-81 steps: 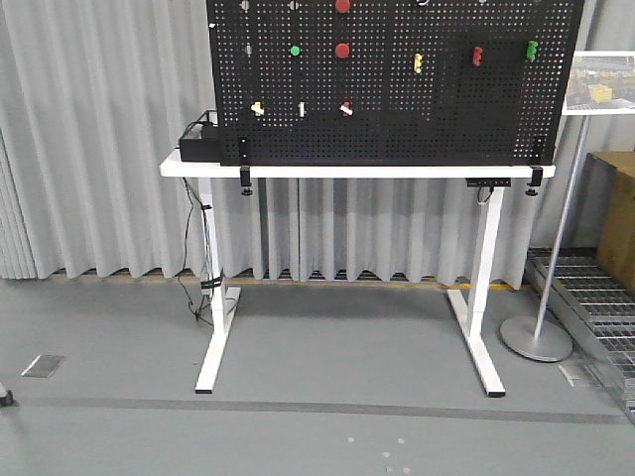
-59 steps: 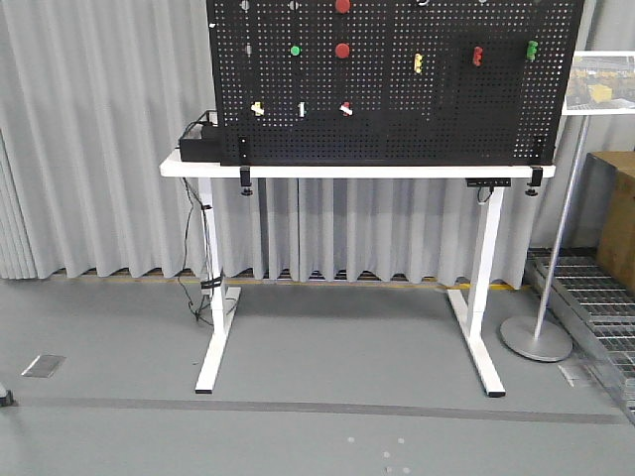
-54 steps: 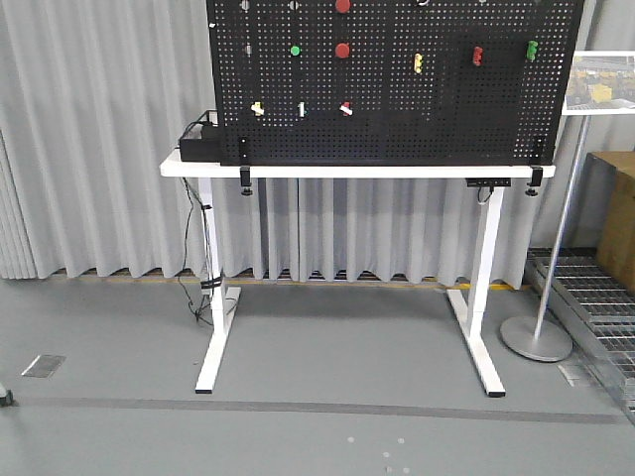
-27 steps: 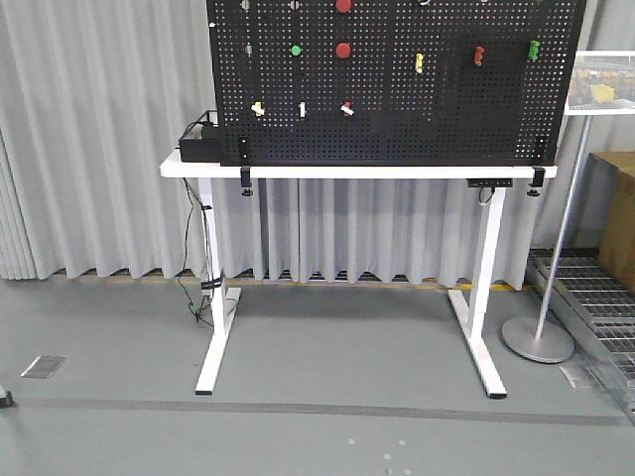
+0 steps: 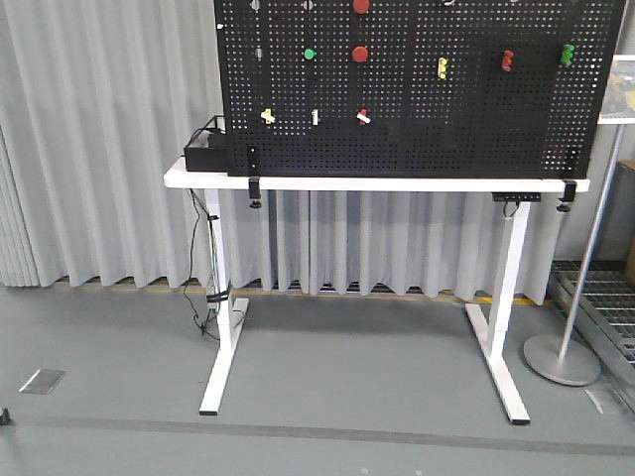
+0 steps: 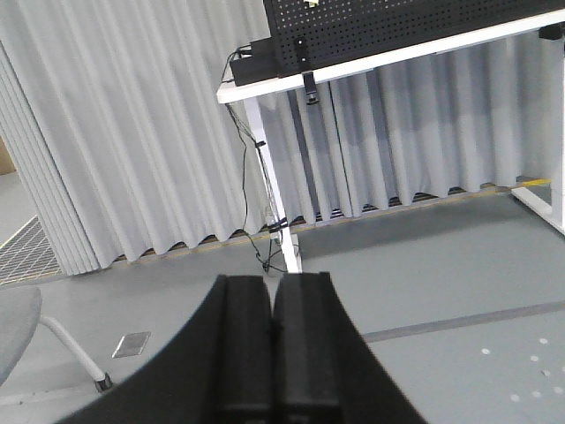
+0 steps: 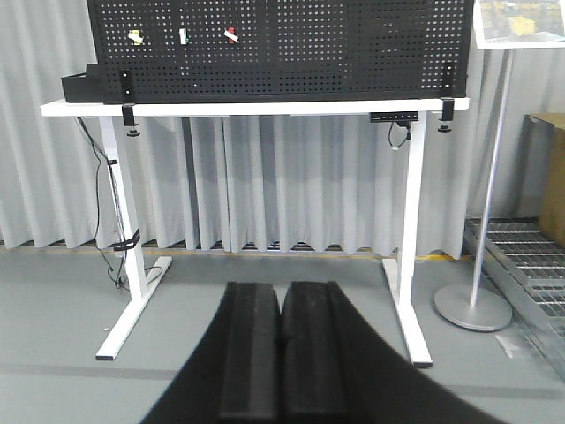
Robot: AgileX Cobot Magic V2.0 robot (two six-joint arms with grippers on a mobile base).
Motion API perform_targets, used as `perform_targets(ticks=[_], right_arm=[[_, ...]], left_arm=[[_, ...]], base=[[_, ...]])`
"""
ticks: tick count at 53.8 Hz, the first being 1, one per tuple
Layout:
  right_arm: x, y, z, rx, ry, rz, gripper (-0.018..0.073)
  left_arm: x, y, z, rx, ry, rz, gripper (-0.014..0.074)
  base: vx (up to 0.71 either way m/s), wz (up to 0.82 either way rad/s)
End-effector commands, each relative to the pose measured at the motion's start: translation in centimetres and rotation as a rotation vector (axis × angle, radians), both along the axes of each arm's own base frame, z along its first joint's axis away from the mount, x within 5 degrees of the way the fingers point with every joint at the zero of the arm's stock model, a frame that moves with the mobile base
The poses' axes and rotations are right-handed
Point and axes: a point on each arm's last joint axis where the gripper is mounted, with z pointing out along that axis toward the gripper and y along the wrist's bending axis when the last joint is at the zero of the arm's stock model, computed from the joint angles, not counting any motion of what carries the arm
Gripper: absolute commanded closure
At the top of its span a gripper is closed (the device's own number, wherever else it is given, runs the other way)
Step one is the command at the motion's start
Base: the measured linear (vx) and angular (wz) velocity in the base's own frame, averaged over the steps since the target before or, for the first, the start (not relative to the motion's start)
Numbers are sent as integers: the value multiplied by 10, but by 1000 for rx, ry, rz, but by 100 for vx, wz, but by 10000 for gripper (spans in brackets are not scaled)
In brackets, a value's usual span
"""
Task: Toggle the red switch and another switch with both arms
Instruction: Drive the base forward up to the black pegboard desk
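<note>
Pressed tight together, holding nothing: black left gripper (image 6: pixel 274 290), black right gripper (image 7: pixel 282 293). Far ahead, up high on the black board with holes (image 5: pixel 476 124): small red-bottomed white switch (image 5: pixel 363 117), right of the small yellow-bottomed white switch (image 5: pixel 268 115). Red one for the right gripper, probably.

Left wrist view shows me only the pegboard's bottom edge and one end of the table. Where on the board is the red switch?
Observer: The red switch is the rightmost of three small toggles in the lowest row on the pegboard.
Operator: And the yellow-based one?
Observer: The yellow-based switch is leftmost in that row; a plain white toggle sits between them.
Operator: Is the right gripper open?
Observer: No, the right gripper has its fingers pressed together, shut.
</note>
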Motion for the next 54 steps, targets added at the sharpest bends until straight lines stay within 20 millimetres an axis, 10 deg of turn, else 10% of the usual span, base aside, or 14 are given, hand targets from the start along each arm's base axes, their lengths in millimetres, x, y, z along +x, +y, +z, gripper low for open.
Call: perform_targets(ticks=[1,54], right_arm=[[-1,0,6,-6,-91,-7,566],[-1,0,6,-6,-91,-7,566]], left_arm=[[0,-1,1,-4,-75,-15,594],[0,-1,1,-4,-75,-15,594]], base=[[26,4],[40,-3]])
